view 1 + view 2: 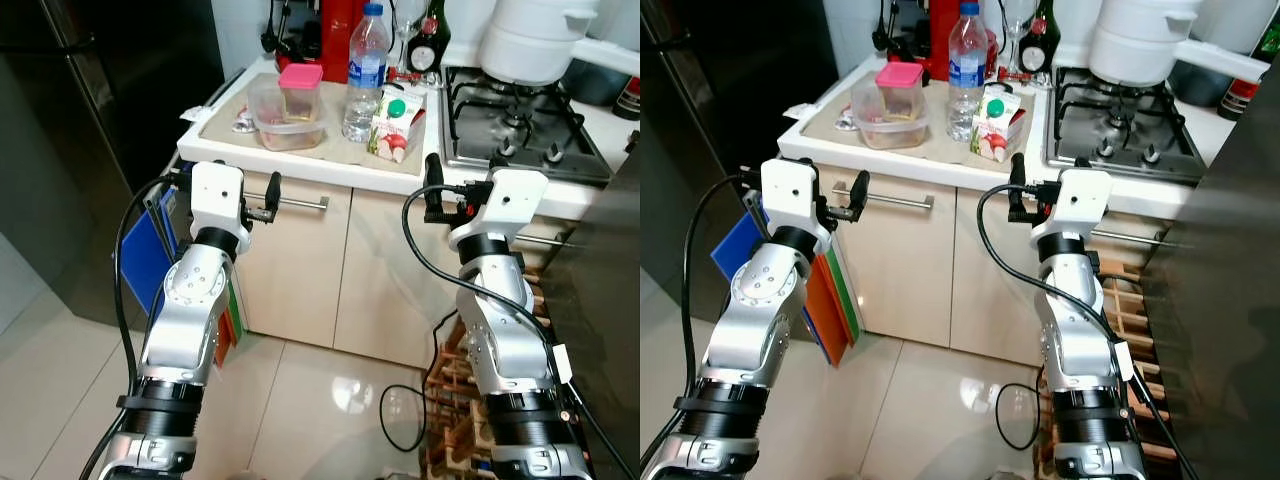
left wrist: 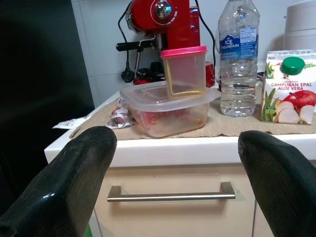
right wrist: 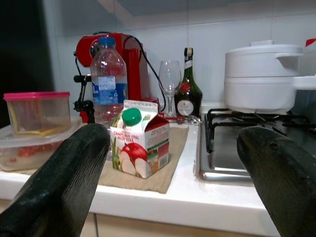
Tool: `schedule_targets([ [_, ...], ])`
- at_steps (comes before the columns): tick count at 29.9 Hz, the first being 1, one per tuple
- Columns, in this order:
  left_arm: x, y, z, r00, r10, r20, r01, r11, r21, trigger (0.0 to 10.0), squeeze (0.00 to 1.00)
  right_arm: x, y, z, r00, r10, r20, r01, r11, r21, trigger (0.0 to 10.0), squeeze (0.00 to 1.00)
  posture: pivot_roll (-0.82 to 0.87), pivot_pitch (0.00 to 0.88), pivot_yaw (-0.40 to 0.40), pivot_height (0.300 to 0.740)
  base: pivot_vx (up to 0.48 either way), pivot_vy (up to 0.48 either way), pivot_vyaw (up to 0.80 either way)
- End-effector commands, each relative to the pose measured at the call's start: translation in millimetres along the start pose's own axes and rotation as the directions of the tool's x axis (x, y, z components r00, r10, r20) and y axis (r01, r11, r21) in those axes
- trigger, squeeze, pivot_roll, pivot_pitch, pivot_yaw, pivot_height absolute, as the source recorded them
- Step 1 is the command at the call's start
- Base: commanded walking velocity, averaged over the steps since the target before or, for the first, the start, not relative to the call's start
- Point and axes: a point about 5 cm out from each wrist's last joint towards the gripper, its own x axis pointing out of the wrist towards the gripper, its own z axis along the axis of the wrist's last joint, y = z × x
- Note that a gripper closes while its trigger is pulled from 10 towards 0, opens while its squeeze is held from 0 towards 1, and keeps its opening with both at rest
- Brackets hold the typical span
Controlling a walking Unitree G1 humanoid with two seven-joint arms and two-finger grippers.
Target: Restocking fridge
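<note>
Juice carton (image 1: pixel 397 125) beside water bottle (image 1: pixel 366 72); stove (image 1: pixel 520 130) adjacent.

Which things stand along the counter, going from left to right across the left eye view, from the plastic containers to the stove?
Clear food container with the pink-lidded tub on it → water bottle → juice carton → gas stove carrying the white pot.

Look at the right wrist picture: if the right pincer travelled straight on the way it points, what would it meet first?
Probably the juice carton on the mat near the counter's front edge; it sits between the open fingers. The right pincer looks roughly level with the counter edge, so it might catch that first.
</note>
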Motion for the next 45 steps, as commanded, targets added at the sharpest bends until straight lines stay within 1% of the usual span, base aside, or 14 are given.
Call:
schedule_targets([
  [1, 3.2, 0.9, 1, 1.0, 0.001, -0.002, -0.001, 1.0, 0.017, 10.0, 0.0, 1.3, -1.2, 1, 1.0, 0.001, 0.009, 0.0, 1.0, -0.012, 10.0, 0.0, 0.03, 0.024, 0.014, 0.74, 0.48, 0.0, 0.0],
  [11, 5.1, -0.7, 5, 1.0, 0.001, 0.022, -0.002, 0.999, 0.038, 10.0, 0.0, -7.5, 0.3, -7, 1.0, 0.011, -0.022, -0.012, 1.0, -0.016, 10.0, 0.0, 0.02, 0.031, 0.008, 0.74, 0.48, 0.0, 0.0],
  [18, 7.3, 1.8, 9, 0.999, 0.015, 0.045, -0.016, 0.999, 0.032, 10.0, 0.0, -14.5, 3.7, -15, 0.999, 0.026, -0.048, -0.027, 1.0, -0.016, 10.0, 0.0, 0.02, 0.03, 0.007, 0.74, 0.48, 0.0, 0.0],
  [21, 6.2, 3.8, 10, 0.998, 0.04, 0.052, -0.04, 0.999, 0.016, 10.0, 0.0, -17.0, 5.0, -17, 0.998, 0.031, -0.056, -0.031, 0.999, -0.014, 10.0, 0.0, 0.02, 0.03, 0.006, 0.74, 0.0, 0.0, 0.0],
  [24, 4.7, 3.6, 11, 0.997, 0.053, 0.055, -0.054, 0.998, 0.02, 10.0, 0.0, -18.9, 5.9, -19, 0.997, 0.036, -0.063, -0.036, 0.999, -0.014, 10.0, 0.0, 0.03, 0.032, 0.006, 0.74, 0.0, 0.0, 0.0],
  [26, 2.5, 0.1, 19, 0.996, 0.062, 0.071, -0.064, 0.998, 0.019, 10.0, 0.0, -21.3, 5.9, -21, 0.997, 0.041, -0.073, -0.042, 0.999, -0.013, 10.0, 0.0, 0.03, 0.033, 0.003, 0.74, 0.0, 0.0, 0.0],
  [30, 1.3, -1.2, 26, 0.994, 0.073, 0.08, -0.075, 0.997, 0.016, 10.0, 0.0, -23.2, 5.2, -23, 0.996, 0.046, -0.081, -0.047, 0.999, -0.016, 10.0, 0.0, 0.03, 0.035, 0.001, 0.74, 0.0, 0.0, 0.0],
  [31, 0.3, -0.4, 31, 0.993, 0.082, 0.085, -0.084, 0.996, 0.021, 10.0, 0.0, -25.1, 4.2, -25, 0.995, 0.049, -0.089, -0.051, 0.998, -0.02, 10.0, 0.0, 0.03, 0.038, 0.002, 0.74, 0.0, 0.0, 0.0],
  [32, -0.3, 0.5, 33, 0.993, 0.088, 0.08, -0.089, 0.996, 0.006, 10.0, 0.0, -26.6, 3.3, -26, 0.994, 0.05, -0.097, -0.052, 0.998, -0.021, 10.0, 0.0, 0.03, 0.039, 0.002, 0.74, 0.0, 0.0, 0.0],
  [34, -0.5, 3.5, 33, 0.991, 0.113, 0.066, -0.114, 0.993, 0.007, 10.0, 0.0, -27.8, 3.0, -28, 0.993, 0.052, -0.102, -0.055, 0.998, -0.024, 10.0, 0.0, 0.03, 0.038, 0.003, 0.74, 0.0, 0.0, 0.0],
  [38, 0.3, 5.0, 32, 0.991, 0.121, 0.048, -0.121, 0.993, 0.004, 10.0, 0.0, -30.2, 3.5, -29, 0.993, 0.056, -0.108, -0.059, 0.998, -0.023, 10.0, 0.0, 0.03, 0.038, 0.005, 0.74, 0.0, 0.0, 0.0],
  [41, 4.2, 5.4, 34, 0.993, 0.112, 0.035, -0.112, 0.994, -0.002, 10.0, 0.0, -31.5, 4.4, -30, 0.992, 0.057, -0.111, -0.059, 0.998, -0.021, 10.0, 0.0, 0.03, 0.039, 0.007, 0.74, 0.0, 0.0, 0.0],
  [42, 10.4, 5.2, 34, 0.996, 0.09, 0.016, -0.09, 0.996, -0.004, 10.0, 0.0, -32.0, 5.1, -31, 0.992, 0.055, -0.114, -0.058, 0.998, -0.019, 10.0, 0.0, 0.03, 0.039, 0.008, 0.74, 0.0, 0.0, 0.0],
  [45, 20.9, 4.1, 33, 0.998, 0.055, -0.017, -0.054, 0.998, 0.01, 10.0, 0.0, -33.0, 5.4, -32, 0.992, 0.05, -0.117, -0.052, 0.999, -0.015, 10.0, 0.0, 0.03, 0.039, 0.011, 0.74, 0.0, 0.0, 0.0],
])
